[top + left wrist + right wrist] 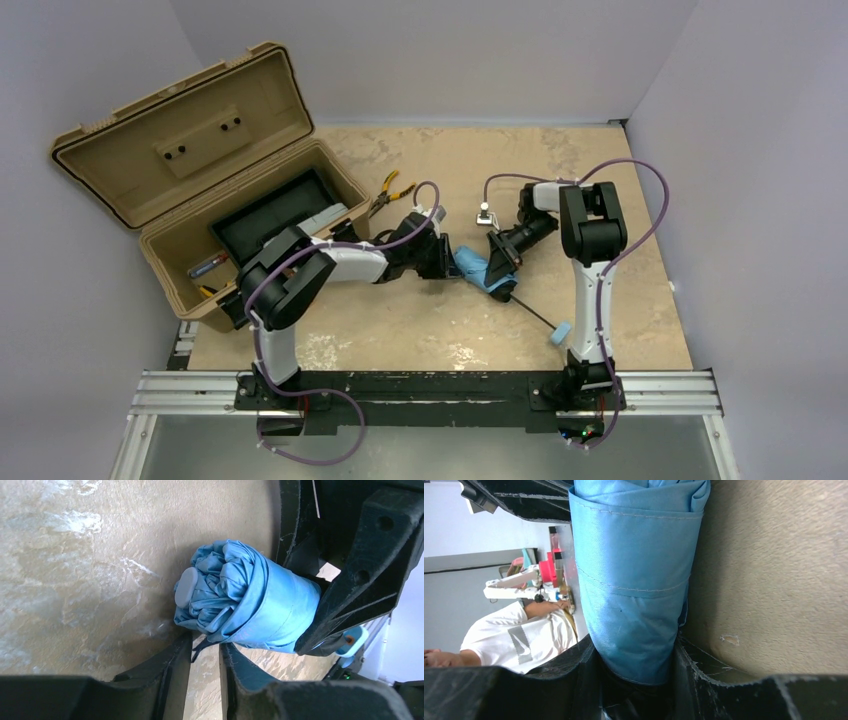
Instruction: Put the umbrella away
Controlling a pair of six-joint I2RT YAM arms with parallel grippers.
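The umbrella is a rolled sky-blue bundle lying mid-table. Its thin black shaft runs down-right to the small blue handle. My right gripper is shut on the bundle; in the right wrist view the blue fabric fills the space between the fingers of this gripper. My left gripper is at the bundle's other end. In the left wrist view this gripper has its jaws slightly parted, just below the bundle with its grey cap. A thin black strap hangs between the fingertips.
An open tan toolbox stands at the back left, with a black tray inside. Yellow-handled pliers lie beside it. The right arm's small white wrist camera shows behind the umbrella. The right arm's gripper body crowds the bundle's right side.
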